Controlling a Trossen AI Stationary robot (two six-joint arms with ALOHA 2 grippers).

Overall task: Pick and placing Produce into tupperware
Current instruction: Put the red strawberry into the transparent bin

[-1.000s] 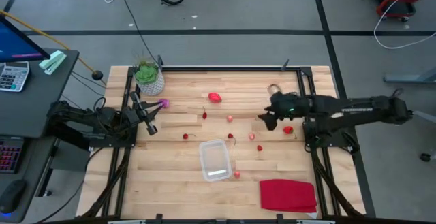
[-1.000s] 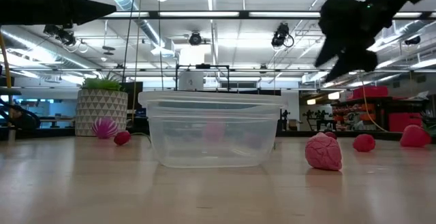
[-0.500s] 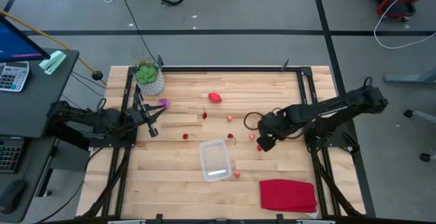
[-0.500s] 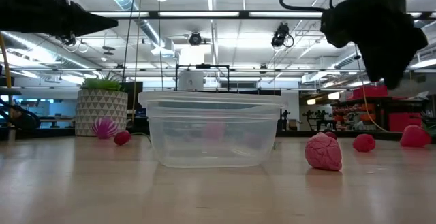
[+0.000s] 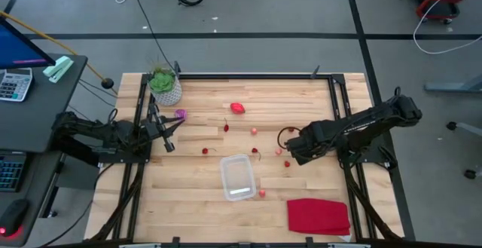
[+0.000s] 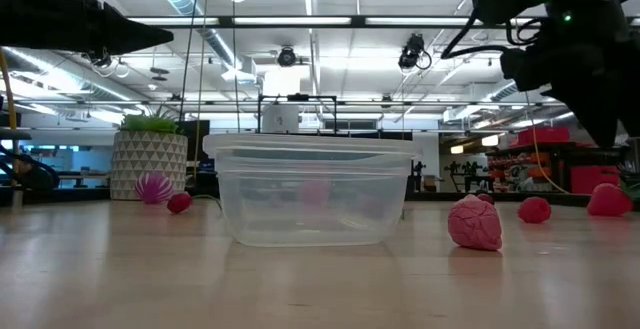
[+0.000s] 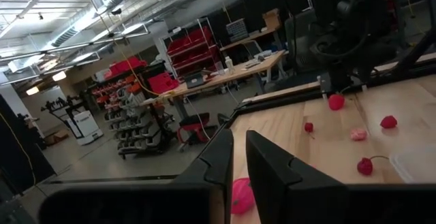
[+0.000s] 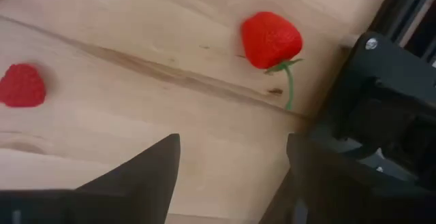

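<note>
The clear tupperware [image 5: 237, 177] [image 6: 310, 194] stands on the table near its middle, nothing in it that I can see. Produce lies scattered on the wood: a larger red piece [image 5: 238, 108], a purple piece [image 5: 180, 114] [image 7: 240, 195] and several small red ones [image 5: 254, 131]. My right gripper [image 5: 291, 154] [image 8: 235, 183] hangs open right of the tupperware, pointing down over bare wood. A strawberry [image 8: 271, 39] and a raspberry [image 8: 22, 86] lie beyond its fingers. My left gripper [image 5: 167, 144] [image 7: 238, 159] waits shut at the table's left edge, near the purple piece.
A plant in a white pot [image 5: 164, 84] stands at the far left corner. A flat red cloth [image 5: 318, 216] lies at the near right. Black frame rails [image 5: 339, 120] run along the table's left and right sides; one rail [image 8: 381, 108] is close beside the strawberry.
My right gripper has come from near the right rail toward the table's near edge and a little to the right. It has sunk slightly, tipped from nearly level to pointing down, and stayed open. The produce and the tupperware have not moved.
</note>
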